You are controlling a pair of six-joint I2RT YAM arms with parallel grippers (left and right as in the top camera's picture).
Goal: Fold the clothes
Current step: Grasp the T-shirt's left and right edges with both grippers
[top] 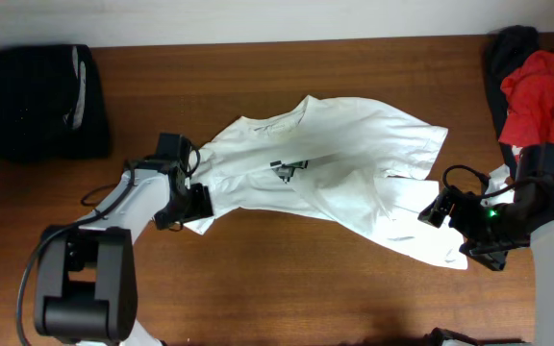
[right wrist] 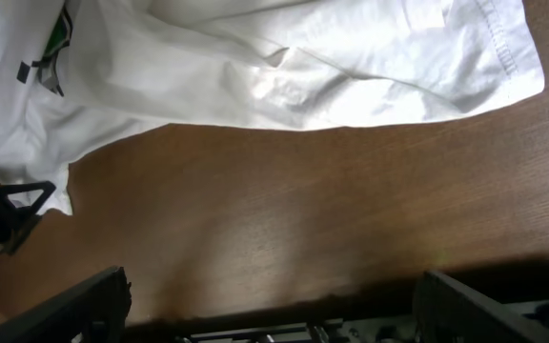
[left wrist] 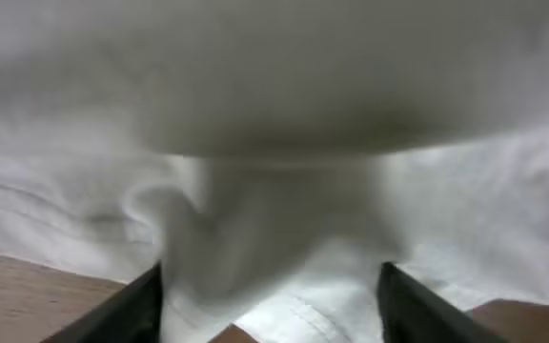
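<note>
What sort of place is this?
Likely a robotics lab's laundry-folding station: a brown wooden tabletop, a crumpled white short-sleeved T-shirt between a left robot arm and a right robot arm, folded black clothes and a red-and-black clothes heap at its ends.

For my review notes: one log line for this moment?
white T-shirt rumpled, unfolded | left gripper open at its edge | right gripper open over table

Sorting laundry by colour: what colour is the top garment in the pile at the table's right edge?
The garment is red, clearest in the overhead view.
</note>
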